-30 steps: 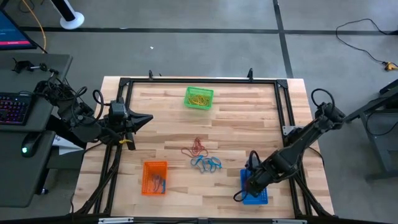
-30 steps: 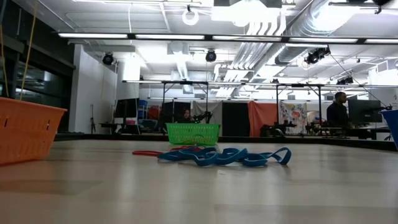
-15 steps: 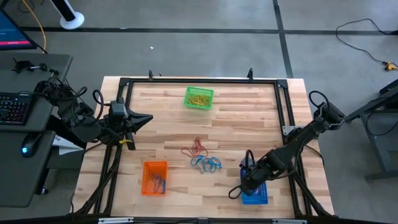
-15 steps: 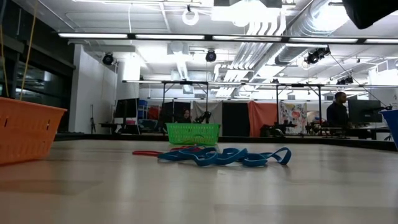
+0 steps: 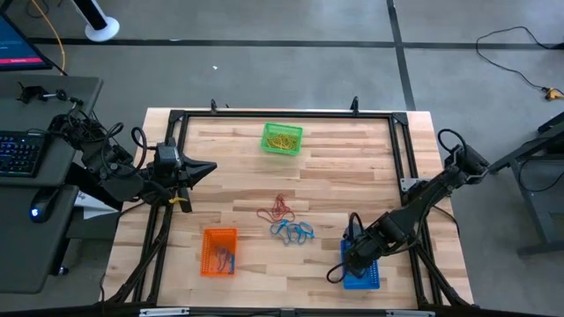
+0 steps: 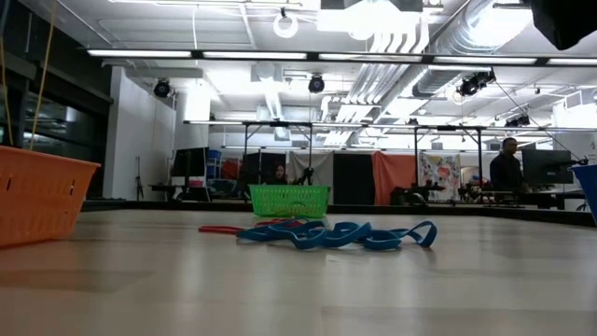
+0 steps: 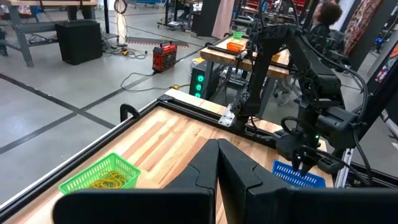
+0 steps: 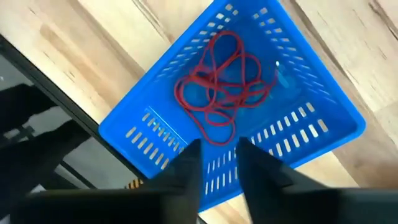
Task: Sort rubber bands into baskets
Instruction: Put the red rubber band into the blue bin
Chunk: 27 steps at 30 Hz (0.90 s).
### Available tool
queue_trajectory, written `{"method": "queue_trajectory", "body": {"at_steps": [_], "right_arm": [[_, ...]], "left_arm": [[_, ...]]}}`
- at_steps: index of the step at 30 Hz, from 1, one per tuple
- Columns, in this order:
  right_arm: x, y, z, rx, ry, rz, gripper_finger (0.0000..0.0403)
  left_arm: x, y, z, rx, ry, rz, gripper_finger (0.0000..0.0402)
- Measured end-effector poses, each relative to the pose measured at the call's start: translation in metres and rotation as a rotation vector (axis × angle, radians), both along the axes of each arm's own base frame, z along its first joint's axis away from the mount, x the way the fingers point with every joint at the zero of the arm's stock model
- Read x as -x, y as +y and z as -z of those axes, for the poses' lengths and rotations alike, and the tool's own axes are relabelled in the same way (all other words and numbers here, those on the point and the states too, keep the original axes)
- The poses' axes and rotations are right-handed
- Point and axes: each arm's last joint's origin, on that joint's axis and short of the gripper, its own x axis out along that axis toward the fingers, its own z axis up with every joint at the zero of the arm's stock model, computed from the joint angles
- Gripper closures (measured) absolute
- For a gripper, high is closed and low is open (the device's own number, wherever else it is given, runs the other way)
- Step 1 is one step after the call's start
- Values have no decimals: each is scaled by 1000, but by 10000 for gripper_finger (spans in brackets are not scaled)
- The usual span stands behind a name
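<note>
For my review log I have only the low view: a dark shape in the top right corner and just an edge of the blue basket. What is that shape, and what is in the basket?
Observer: That shape is the right arm. In the high view the right gripper hangs over the blue basket.
Operator: And the contents?
Observer: The right wrist view shows a tangle of red rubber bands lying on the basket floor, with the jaws apart above it and holding nothing.
Operator: Where is the other arm?
Observer: The left gripper waits at the table's left edge, jaws together.
</note>
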Motion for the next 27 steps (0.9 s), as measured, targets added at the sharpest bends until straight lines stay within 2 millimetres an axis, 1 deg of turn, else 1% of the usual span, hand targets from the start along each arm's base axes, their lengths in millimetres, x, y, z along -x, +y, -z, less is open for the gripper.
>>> {"method": "queue_trajectory", "body": {"at_steps": [3, 5, 7, 9, 12, 16, 19, 22, 24, 27], "right_arm": [[0, 0, -1, 1, -7, -39, 252], [-3, 0, -5, -6, -34, -81, 218], [-8, -1, -11, -13, -69, -106, 192], [-17, -4, -19, -3, -141, -130, 177], [-37, -11, -33, 26, -323, -160, 172], [-64, -34, -41, 112, -511, -141, 172], [-80, -57, -40, 195, -562, -102, 172], [-96, -77, -34, 240, -585, -94, 172], [-106, -88, -30, 258, -612, -90, 172], [-115, -99, -25, 264, -622, -97, 172]], "left_arm": [[0, 0, 0, -1, 0, 0, 401], [0, 0, 0, -1, 0, 0, 401], [0, 0, 0, -1, 0, 0, 401], [0, 0, 0, -1, 0, 0, 401], [0, 0, 0, 3, -1, -1, 401], [0, 0, 0, 11, -4, -3, 401], [0, 0, 0, 23, -9, -5, 401], [0, 0, 0, 37, -15, -8, 401], [-1, 0, 3, 54, -15, -19, 401], [-12, 2, 14, 83, 13, -53, 401]]}}
